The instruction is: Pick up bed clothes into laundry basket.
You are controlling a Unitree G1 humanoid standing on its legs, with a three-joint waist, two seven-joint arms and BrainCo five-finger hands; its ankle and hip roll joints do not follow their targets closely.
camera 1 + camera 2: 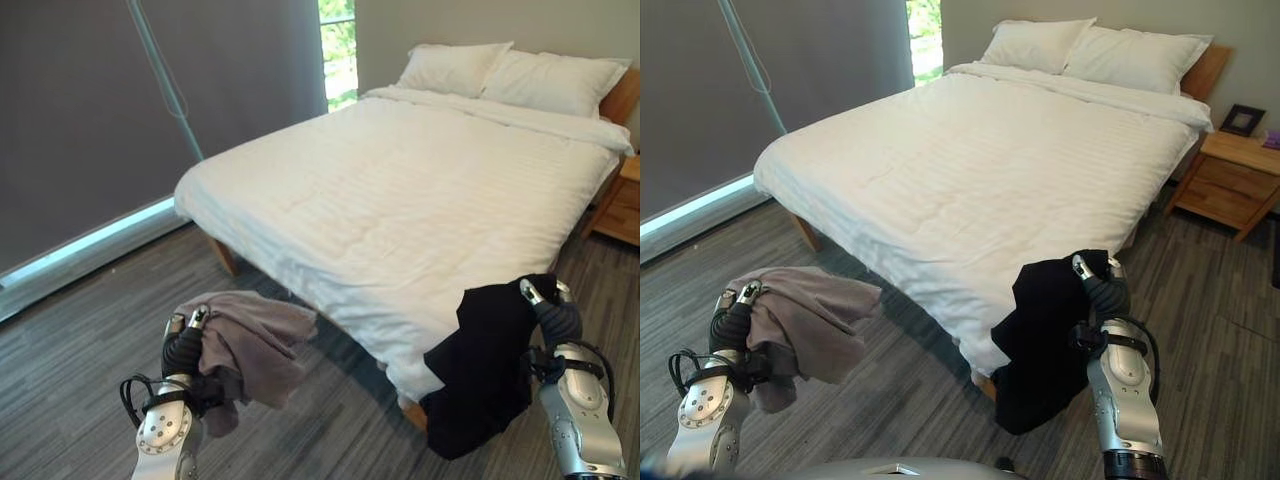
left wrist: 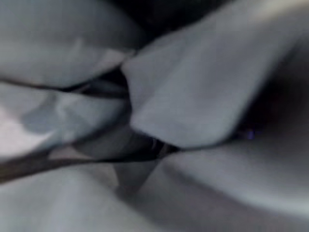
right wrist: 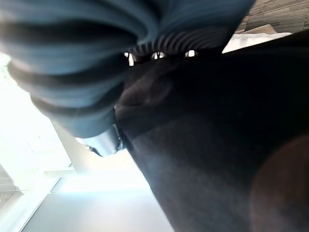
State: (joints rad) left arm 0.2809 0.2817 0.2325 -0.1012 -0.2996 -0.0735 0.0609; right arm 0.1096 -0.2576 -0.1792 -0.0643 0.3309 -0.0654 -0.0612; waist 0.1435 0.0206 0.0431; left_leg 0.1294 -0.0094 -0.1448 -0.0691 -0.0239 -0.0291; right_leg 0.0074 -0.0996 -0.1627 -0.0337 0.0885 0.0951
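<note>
Both garments are off the bed (image 1: 400,190): left hand (image 1: 185,335) fingers clutch the grey garment (image 1: 255,345), right hand (image 1: 548,310) fingers grip the black garment (image 1: 485,360); basket drop remains.

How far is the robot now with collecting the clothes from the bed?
Done: the white bed has no clothes left on top. In hand: the left hand holds a grey garment, and the right hand holds a black garment, both lifted off the floor. Left: putting both into a laundry basket.
</note>
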